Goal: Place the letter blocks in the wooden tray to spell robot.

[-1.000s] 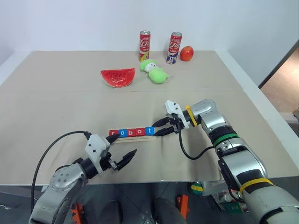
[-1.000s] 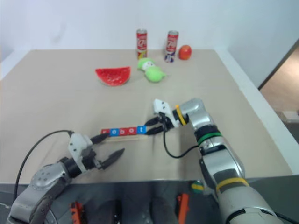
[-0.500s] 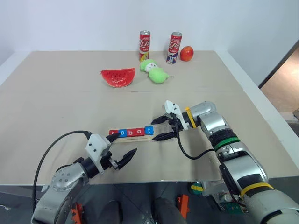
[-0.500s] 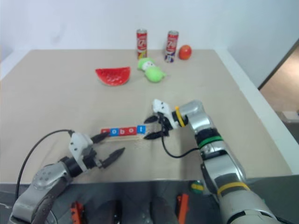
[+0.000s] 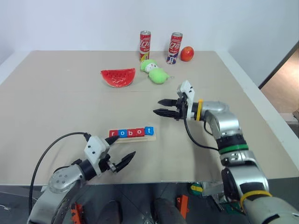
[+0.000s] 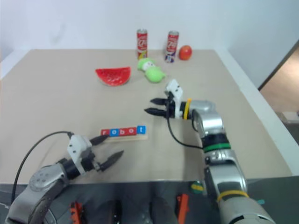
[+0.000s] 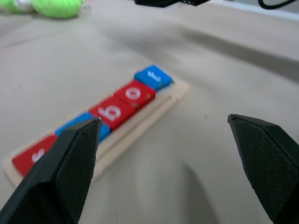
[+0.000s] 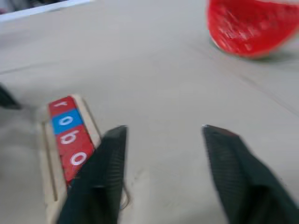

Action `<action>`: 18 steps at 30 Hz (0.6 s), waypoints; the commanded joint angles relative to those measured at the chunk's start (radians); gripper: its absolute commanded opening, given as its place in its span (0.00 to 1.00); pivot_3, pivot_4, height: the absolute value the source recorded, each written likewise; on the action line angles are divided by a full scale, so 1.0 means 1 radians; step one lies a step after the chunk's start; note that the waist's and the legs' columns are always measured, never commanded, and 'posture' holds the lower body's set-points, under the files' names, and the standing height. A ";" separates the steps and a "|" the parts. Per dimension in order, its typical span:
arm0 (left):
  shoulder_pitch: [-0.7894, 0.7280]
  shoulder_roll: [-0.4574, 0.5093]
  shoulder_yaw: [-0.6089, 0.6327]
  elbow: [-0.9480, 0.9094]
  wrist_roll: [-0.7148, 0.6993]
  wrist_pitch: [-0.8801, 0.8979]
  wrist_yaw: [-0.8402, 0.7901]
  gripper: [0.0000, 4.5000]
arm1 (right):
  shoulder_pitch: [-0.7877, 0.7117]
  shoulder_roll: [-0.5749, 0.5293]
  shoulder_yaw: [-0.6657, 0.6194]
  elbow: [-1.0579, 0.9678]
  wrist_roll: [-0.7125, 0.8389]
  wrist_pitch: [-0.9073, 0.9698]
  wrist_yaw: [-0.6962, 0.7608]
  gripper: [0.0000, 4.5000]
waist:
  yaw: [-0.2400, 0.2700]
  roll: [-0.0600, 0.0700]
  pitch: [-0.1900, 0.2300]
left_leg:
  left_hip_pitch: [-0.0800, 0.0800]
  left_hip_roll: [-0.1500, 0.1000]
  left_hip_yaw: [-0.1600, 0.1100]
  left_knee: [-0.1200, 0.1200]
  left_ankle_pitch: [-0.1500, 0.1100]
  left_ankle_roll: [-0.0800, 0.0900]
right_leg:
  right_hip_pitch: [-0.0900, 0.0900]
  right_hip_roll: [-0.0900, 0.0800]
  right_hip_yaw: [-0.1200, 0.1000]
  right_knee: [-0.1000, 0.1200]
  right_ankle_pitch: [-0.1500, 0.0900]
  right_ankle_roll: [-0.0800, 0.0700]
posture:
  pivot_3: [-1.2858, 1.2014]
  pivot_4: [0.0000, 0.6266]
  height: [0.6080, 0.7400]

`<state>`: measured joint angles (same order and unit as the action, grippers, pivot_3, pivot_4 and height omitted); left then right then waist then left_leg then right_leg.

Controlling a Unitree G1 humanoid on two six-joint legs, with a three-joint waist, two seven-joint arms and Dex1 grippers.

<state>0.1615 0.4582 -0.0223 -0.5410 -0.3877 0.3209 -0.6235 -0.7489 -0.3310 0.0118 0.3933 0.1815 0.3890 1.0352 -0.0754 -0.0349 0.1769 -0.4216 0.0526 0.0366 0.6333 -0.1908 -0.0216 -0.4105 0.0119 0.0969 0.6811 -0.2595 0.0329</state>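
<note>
Left end effector [image 5: 120, 150] hovers nearest the desk's front edge, just short of the wooden tray [image 5: 131, 137], fingers spread apart and gripping nothing. In the tray, five letter blocks [image 5: 131, 133] sit side by side, reading r-o-b-o-t: red, blue, red, red, blue. Beyond the tray and off to its right, the right end effector [image 5: 160, 107] hangs above the desk [image 5: 56, 107], fingers parted, nothing between them. Farther back from the tray lie a watermelon slice [image 5: 118, 77] and a green plush toy [image 5: 155, 71], then two red cans [image 5: 159, 46] and a red fruit [image 5: 187, 53].
</note>
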 commanded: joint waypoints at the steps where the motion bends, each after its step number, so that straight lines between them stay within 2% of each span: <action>1: -0.007 0.011 0.038 -0.034 -0.035 -0.007 -0.011 1.00 | 0.120 0.086 -0.028 -0.196 0.008 0.043 -0.220 0.25 | 0.000 0.000 0.000 | -0.001 0.000 -0.001 0.000 0.000 0.000 | -0.001 0.000 0.000 0.000 -0.001 0.001 | 0.52 0.24 1.00; 4: -0.013 0.007 0.042 -0.036 -0.048 0.005 -0.010 1.00 | 0.177 0.113 -0.008 -0.259 -0.014 0.046 -0.301 0.02 | 0.000 0.002 0.001 | -0.003 0.000 0.001 0.000 0.000 -0.001 | -0.004 0.000 0.001 0.001 -0.003 0.006 | 0.52 0.24 1.00; 5: -0.015 0.006 0.043 -0.037 -0.051 0.008 -0.009 1.00 | 0.190 0.118 -0.002 -0.275 -0.014 0.051 -0.319 0.00 | -0.001 0.002 0.001 | -0.003 0.000 0.002 0.000 0.001 -0.001 | -0.004 0.000 0.002 0.001 -0.002 0.007 | 0.52 0.24 1.00; 10: -0.014 0.008 0.039 -0.042 -0.056 0.012 -0.007 1.00 | 0.235 0.120 0.026 -0.333 -0.009 0.058 -0.368 0.00 | 0.000 0.001 0.000 | -0.003 0.000 0.002 0.002 0.001 -0.001 | -0.003 0.000 0.003 0.000 -0.001 0.008 | 0.52 0.24 1.00; 18: -0.025 0.011 0.034 -0.033 -0.051 0.012 -0.009 1.00 | 0.284 0.102 0.082 -0.381 -0.010 0.070 -0.365 0.00 | -0.001 0.001 0.000 | -0.003 0.000 0.002 0.001 0.001 -0.001 | -0.004 0.000 0.003 0.000 -0.001 0.008 | 0.52 0.24 1.00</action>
<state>0.1417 0.4599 0.0026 -0.5417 -0.4330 0.3342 -0.6346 -0.4632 -0.2233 0.0863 0.0598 0.1621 0.4647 0.6725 -0.0761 -0.0343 0.1772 -0.4244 0.0526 0.0386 0.6345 -0.1901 -0.0222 -0.4143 0.0121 0.0994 0.6816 -0.2609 0.0403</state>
